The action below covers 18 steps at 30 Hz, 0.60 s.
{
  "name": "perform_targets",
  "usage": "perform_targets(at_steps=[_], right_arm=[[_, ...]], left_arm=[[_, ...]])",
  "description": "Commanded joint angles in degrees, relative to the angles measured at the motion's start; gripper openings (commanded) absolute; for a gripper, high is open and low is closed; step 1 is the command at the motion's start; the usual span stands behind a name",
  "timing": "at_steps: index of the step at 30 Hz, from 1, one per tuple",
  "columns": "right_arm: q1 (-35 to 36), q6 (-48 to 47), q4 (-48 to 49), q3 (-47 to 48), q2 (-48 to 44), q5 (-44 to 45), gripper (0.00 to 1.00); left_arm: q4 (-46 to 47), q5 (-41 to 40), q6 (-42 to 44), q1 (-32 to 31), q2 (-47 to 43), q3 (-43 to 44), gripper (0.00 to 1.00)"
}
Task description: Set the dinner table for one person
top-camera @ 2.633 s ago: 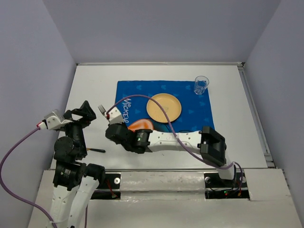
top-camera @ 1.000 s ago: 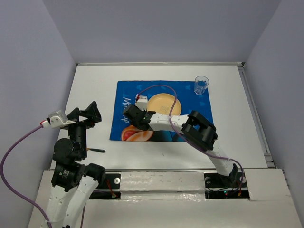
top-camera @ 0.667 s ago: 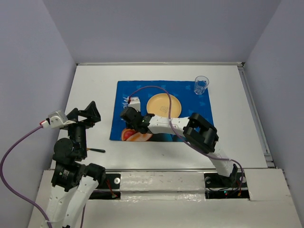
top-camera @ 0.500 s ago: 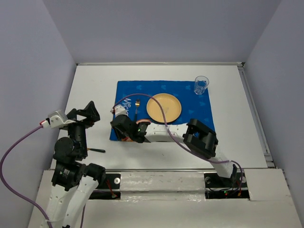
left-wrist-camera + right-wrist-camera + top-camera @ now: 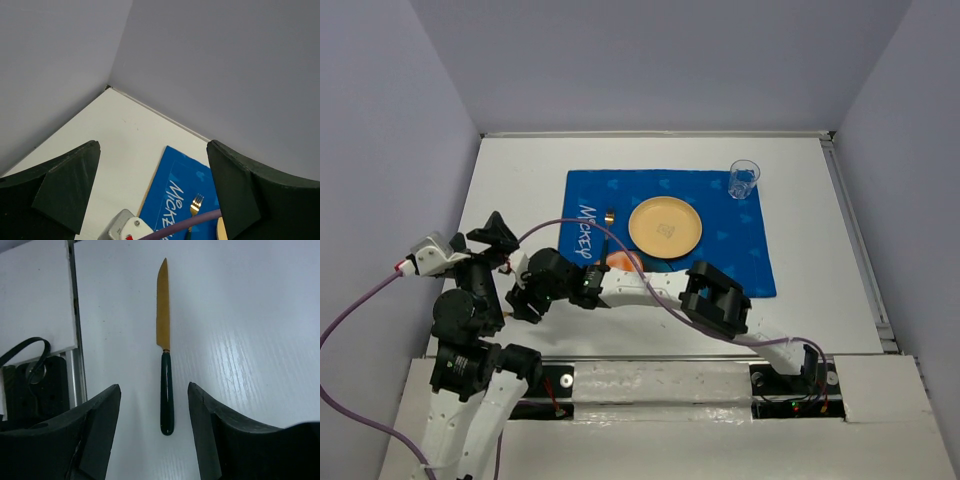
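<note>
Right fingers (image 5: 95, 435) apart above knife (image 5: 163, 340), bases cropped

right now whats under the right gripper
A knife, gold blade and dark green handle, lies on the white table below the open right gripper. From above the gripper covers most or all of it.

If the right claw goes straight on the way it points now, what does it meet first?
Most likely the knife, which lies on the dinner table straight ahead of the right claw; how far off is unclear.
</note>
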Motion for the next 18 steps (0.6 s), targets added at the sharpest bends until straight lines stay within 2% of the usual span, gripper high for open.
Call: perform_targets(at_steps=[1, 10, 13, 16, 18], right_arm=[[-0.42, -3.56, -3.71, 5.71, 3.89, -5.11, 0.61], [0.72, -5.05, -9.32, 8.62, 6.97, -4.33, 0.59], [1.43, -7.6, -10.91, 7.22, 6.62, 0.59, 0.54], [1.95, -8.48, -10.65, 3.63, 5.22, 5.52, 0.42], [1.95, -8.31, -8.65, 1.33, 3.91, 6.92, 0.37]], left_arm=[[4.18, -0.85, 0.64, 0.89, 0.29, -0.91, 0.99], [4.35, 0.12, 0.73, 0.98, -0.24, -0.91, 0.99], [4.35, 0.38, 0.64, 0.98, -0.59, -1.0, 0.99], [4.35, 0.64, 0.55, 0.98, -0.85, -1.0, 0.99], [4.44, 1.0, 0.46, 0.98, -0.85, -1.0, 0.99]])
